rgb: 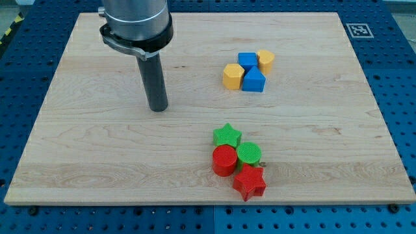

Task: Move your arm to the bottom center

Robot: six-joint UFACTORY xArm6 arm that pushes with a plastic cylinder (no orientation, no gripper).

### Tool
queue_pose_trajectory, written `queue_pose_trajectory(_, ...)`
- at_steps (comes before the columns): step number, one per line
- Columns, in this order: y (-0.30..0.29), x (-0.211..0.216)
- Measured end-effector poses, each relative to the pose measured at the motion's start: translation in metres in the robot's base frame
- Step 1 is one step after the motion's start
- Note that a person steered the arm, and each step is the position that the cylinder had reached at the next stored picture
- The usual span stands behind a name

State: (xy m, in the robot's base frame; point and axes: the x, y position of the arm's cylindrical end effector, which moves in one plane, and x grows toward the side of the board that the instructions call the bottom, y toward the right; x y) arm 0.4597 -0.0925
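Note:
My tip (157, 108) rests on the wooden board (91, 162), left of centre and in the upper half. It touches no block. To its right, near the view's top, sit a yellow hexagonal block (232, 76), a blue block (247, 60), a second blue block (254, 80) and a second yellow block (265, 60), all clustered together. Below and to the right of my tip lie a green star (227, 136), a red cylinder (225, 160), a green cylinder (249, 155) and a red star (249, 182), packed close together.
The board lies on a blue perforated table (26, 78). A black and white marker tag (359, 29) sits off the board's top right corner. The arm's grey body (135, 23) hangs over the board's top left.

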Motion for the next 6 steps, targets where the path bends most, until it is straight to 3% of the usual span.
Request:
queue_pose_trajectory(1,-0.006,0.007)
queue_pose_trajectory(3,-0.008,0.117)
queue_pose_trajectory(4,0.035,0.159)
queue_pose_trajectory(6,0.135,0.159)
